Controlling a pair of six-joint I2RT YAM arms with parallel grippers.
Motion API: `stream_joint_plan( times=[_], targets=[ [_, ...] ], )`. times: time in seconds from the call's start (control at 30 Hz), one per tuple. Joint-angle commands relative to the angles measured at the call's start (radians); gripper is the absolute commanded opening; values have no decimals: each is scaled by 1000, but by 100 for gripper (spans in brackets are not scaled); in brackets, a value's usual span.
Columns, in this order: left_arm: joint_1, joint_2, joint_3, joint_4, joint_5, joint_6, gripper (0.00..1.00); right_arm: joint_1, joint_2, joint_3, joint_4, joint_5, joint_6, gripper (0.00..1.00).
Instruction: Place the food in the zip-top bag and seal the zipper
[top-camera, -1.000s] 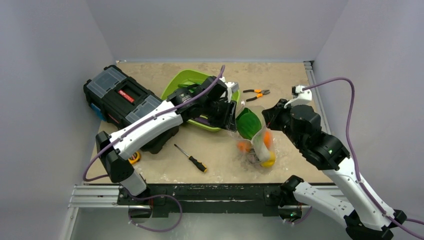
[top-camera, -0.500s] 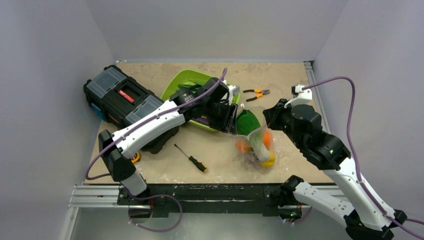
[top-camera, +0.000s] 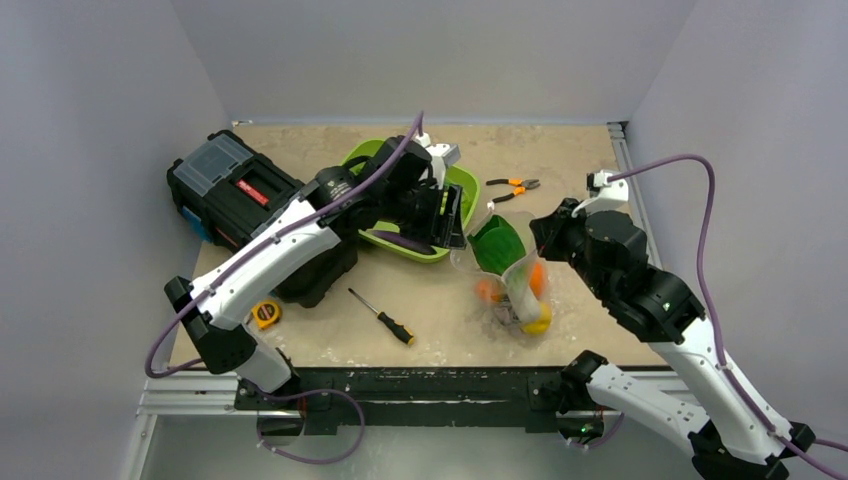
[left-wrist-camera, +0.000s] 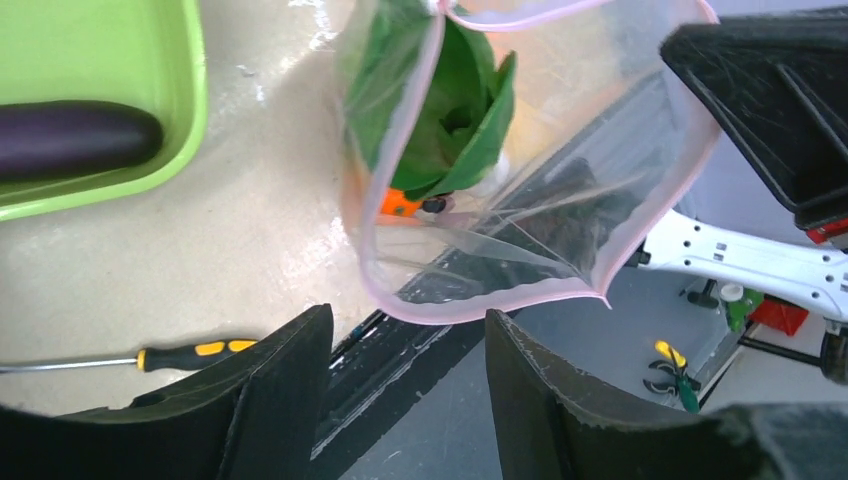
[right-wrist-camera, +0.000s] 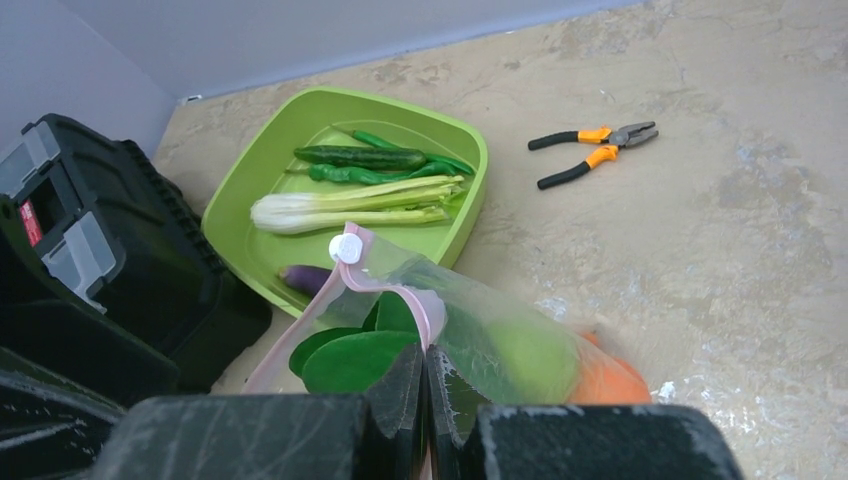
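Observation:
The clear zip-top bag (top-camera: 512, 285) lies right of centre, mouth open, holding a green leafy piece (left-wrist-camera: 450, 110), an orange (top-camera: 487, 292) and a yellow lemon (top-camera: 538, 322). My right gripper (right-wrist-camera: 425, 350) is shut on the pink zipper strip (right-wrist-camera: 400, 290) at the mouth, beside its white slider (right-wrist-camera: 347, 247). My left gripper (left-wrist-camera: 408, 320) is open and empty, just outside the bag's mouth (left-wrist-camera: 480, 305), over the near edge of the lime-green tray (right-wrist-camera: 470, 150). The tray holds celery, green pods (right-wrist-camera: 360, 157) and a purple eggplant (right-wrist-camera: 305, 277).
A black toolbox (top-camera: 240, 190) stands at the left, under the left arm. A screwdriver (top-camera: 383, 317) lies near the front. A yellow tape measure (top-camera: 265, 315) sits by the toolbox. Orange-handled pliers (top-camera: 513, 187) lie behind the bag.
My left gripper has drawn back from the bag's mouth, up and left toward the tray. The right gripper keeps its hold on the bag's edge.

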Motion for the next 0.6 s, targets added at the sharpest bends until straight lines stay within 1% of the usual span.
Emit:
stream_joint_plan(
  times=[0.0,0.07,0.17,0.3,0.4,0.43,0.47,0.5,0.57],
  targets=[
    [37,-12,-27,-30,-24,-35,56,-3,-16,53,29,24,-13,0],
    [39,6,-48,1,31,-53,54,-2,-14,60,24,26,-21,0],
    [39,33,-74,48,118,-80,47,-2,-14,56,23,25,-30,0],
    [37,60,-92,82,188,-104,37,-2,-15,47,28,13,-20,0],
    [38,76,-67,93,228,-89,24,-2,-14,43,33,4,-16,0],
    [38,80,-48,92,231,-81,18,-2,-15,44,33,4,-16,0],
    [38,86,-26,89,232,-71,6,-2,-14,47,33,5,-17,0],
    [38,94,16,87,231,-56,0,-2,-15,50,33,9,-19,0],
    [37,111,80,93,242,-42,0,-2,-13,60,37,22,-24,0]
  ],
)
